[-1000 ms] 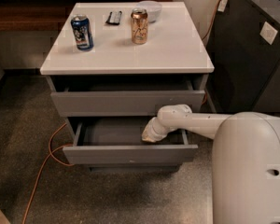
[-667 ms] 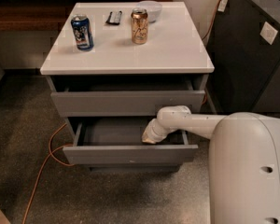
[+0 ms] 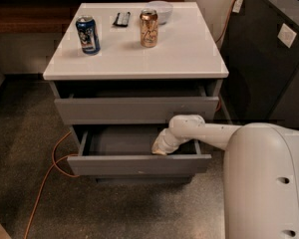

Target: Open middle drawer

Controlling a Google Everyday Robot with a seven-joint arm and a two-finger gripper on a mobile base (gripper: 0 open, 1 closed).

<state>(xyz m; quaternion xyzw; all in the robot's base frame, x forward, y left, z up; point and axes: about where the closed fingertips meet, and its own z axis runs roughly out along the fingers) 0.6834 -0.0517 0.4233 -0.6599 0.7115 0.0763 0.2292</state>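
The middle drawer [image 3: 138, 165] is a flat grey handleless drawer. It stands pulled out from the white-topped cabinet [image 3: 139, 54], with its wide shallow grey tray [image 3: 120, 142] open to view. A tiny white speck sits near the lower centre of its front panel. My gripper [image 3: 159, 150] is at the end of the white arm [image 3: 209, 132], which comes in from the right. The gripper reaches down into the tray just behind the front panel, right of centre. The drawer front above [image 3: 137, 109] sits a little forward of the cabinet face.
On the cabinet top stand a blue can [image 3: 87, 34], a gold can [image 3: 149, 28], a white bowl [image 3: 159, 10] and a small dark object [image 3: 121, 18]. An orange cable [image 3: 50, 168] lies on the floor at left. A dark cabinet [image 3: 269, 59] stands at right. My white body [image 3: 269, 183] fills the lower right.
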